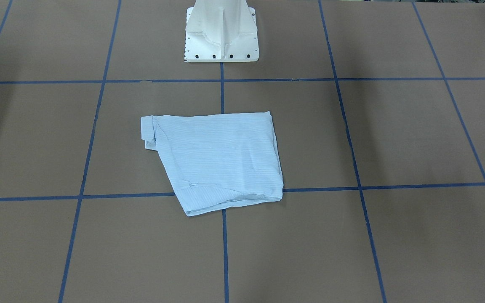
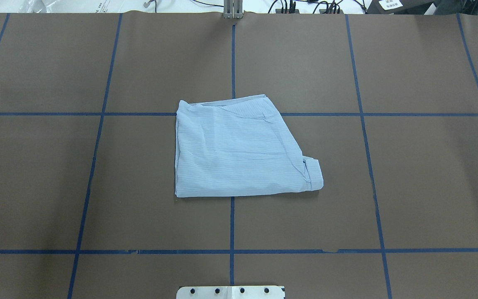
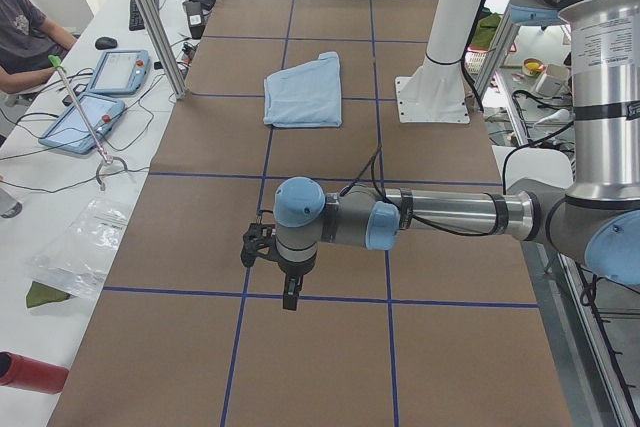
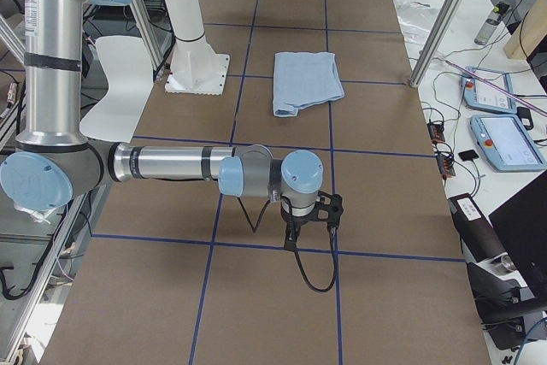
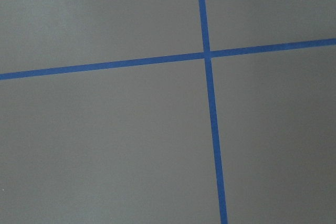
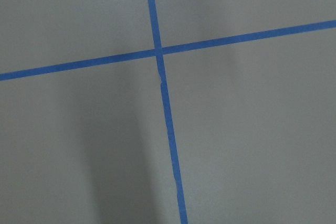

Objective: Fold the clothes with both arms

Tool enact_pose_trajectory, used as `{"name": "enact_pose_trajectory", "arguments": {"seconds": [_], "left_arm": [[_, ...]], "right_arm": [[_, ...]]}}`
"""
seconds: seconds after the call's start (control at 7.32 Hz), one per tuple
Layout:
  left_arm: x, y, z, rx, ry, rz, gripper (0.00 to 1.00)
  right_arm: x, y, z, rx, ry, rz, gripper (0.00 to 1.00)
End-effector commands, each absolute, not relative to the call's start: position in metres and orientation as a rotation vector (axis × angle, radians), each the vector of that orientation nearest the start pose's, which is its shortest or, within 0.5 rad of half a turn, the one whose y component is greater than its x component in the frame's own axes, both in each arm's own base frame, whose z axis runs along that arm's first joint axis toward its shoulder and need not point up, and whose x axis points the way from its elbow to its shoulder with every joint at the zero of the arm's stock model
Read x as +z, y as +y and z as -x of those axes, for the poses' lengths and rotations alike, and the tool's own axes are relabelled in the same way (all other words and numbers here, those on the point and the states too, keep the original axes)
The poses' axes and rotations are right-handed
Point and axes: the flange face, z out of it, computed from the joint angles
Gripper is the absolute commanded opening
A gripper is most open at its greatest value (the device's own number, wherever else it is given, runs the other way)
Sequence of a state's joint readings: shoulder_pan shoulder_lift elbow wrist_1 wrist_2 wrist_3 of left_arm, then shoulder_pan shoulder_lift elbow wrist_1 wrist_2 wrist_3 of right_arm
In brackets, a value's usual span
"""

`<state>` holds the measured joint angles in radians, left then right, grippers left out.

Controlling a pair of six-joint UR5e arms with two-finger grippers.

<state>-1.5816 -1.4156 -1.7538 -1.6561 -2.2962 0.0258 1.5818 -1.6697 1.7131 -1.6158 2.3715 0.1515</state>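
The pale blue striped shirt (image 1: pixel 221 160) lies folded into a compact, roughly four-sided bundle at the middle of the brown table, flat and untouched; it also shows in the overhead view (image 2: pixel 239 153) and both side views (image 3: pixel 303 92) (image 4: pixel 306 81). A cuff sticks out at one corner (image 2: pixel 313 176). My left gripper (image 3: pixel 289 292) hangs above the table far from the shirt, toward the left end. My right gripper (image 4: pixel 292 230) hangs likewise toward the right end. Neither holds cloth. I cannot tell whether they are open or shut. Both wrist views show only bare table and blue tape.
The white pedestal base (image 1: pixel 221 38) stands just behind the shirt on the robot's side. Blue tape lines (image 2: pixel 232 62) divide the table into squares. Side benches hold teach pendants (image 3: pixel 85 122) (image 4: pixel 504 138), a seated operator (image 3: pixel 20 27) and a red bottle (image 3: pixel 30 372).
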Motion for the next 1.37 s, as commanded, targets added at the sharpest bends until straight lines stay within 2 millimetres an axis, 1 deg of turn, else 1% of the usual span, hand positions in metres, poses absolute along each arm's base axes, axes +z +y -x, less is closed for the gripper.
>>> {"name": "enact_pose_trajectory", "arguments": {"seconds": [0.0, 0.14, 0.41, 0.68, 1.23], "left_arm": [[0.634, -0.433, 0.072, 0.056, 0.723, -0.122, 1.00], [0.635, -0.433, 0.072, 0.055, 0.723, -0.120, 1.00], [0.634, -0.433, 0.072, 0.056, 0.723, -0.122, 1.00], [0.634, -0.433, 0.072, 0.056, 0.723, -0.123, 1.00], [0.634, -0.433, 0.072, 0.056, 0.723, -0.123, 1.00]], "right_arm": [[0.637, -0.451, -0.059, 0.136, -0.797, 0.062, 1.00], [0.636, -0.456, -0.049, 0.103, -0.761, 0.058, 1.00], [0.639, -0.457, -0.049, 0.089, -0.727, 0.055, 1.00], [0.650, -0.457, -0.049, 0.048, -0.726, 0.058, 1.00], [0.653, -0.457, -0.048, 0.038, -0.731, 0.060, 1.00]]}}
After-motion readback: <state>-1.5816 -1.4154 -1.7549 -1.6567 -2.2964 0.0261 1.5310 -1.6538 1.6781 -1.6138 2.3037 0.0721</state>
